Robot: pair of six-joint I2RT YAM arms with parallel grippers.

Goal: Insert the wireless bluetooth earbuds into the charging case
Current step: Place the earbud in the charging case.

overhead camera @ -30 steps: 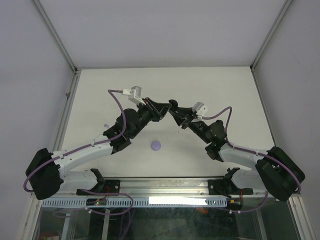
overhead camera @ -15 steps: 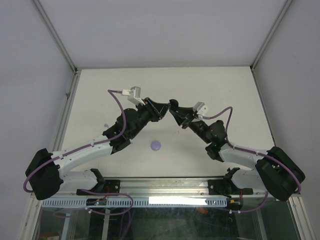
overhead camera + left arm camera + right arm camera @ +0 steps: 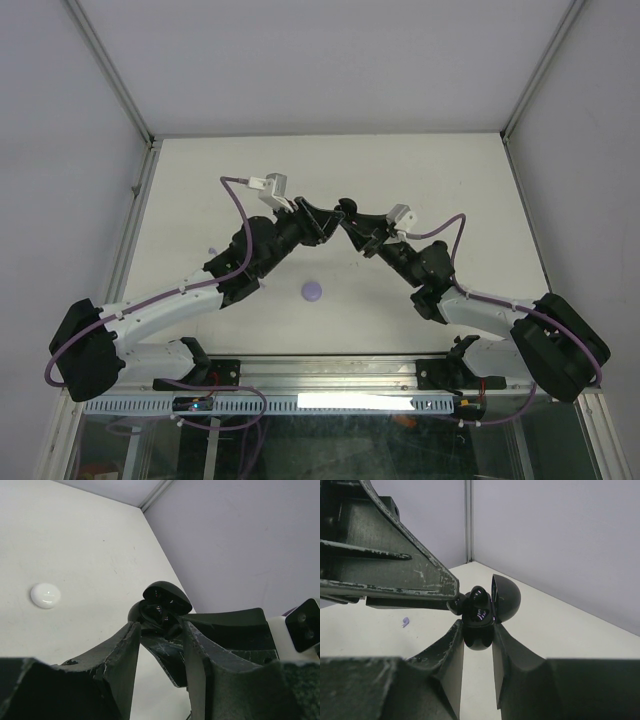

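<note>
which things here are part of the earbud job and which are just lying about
In the job: black case, open, held in right fingers; left fingers at it; tiny lavender earbud.
Lying about: white round case; lavender round case.

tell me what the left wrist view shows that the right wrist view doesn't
Only left wrist: a white case lying on the table.
Only right wrist: a tiny lavender piece on the table.
Both: the black case, lid open, held in the right claw.
</note>
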